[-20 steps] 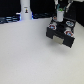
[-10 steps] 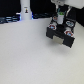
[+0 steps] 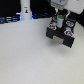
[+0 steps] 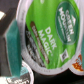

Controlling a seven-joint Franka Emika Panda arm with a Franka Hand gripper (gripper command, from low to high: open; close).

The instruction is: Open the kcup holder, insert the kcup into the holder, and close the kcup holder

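Note:
The black kcup holder (image 3: pixel 61 34) sits at the exterior view's upper right, with round pod tops showing in its slots. My gripper (image 3: pixel 59 16) hangs right above it, shut on the kcup (image 3: pixel 59 17), a small cup with a green top. The wrist view is filled by the kcup's (image 4: pixel 50 34) green "Dark Magic" lid, with a teal finger pad (image 4: pixel 11 50) against its side. One reddish pod top (image 4: pixel 78 63) shows at the frame's corner. From these frames I cannot tell how far the holder's drawer stands open.
A white bottle-like object (image 3: pixel 25 9) stands at the back, toward the exterior view's left. The white table (image 3: pixel 25 55) stretches in front of the holder. Dark items line the back edge.
My gripper with the kcup has sunk slightly toward the holder's top. The holder and the bottle-like object have stayed in place.

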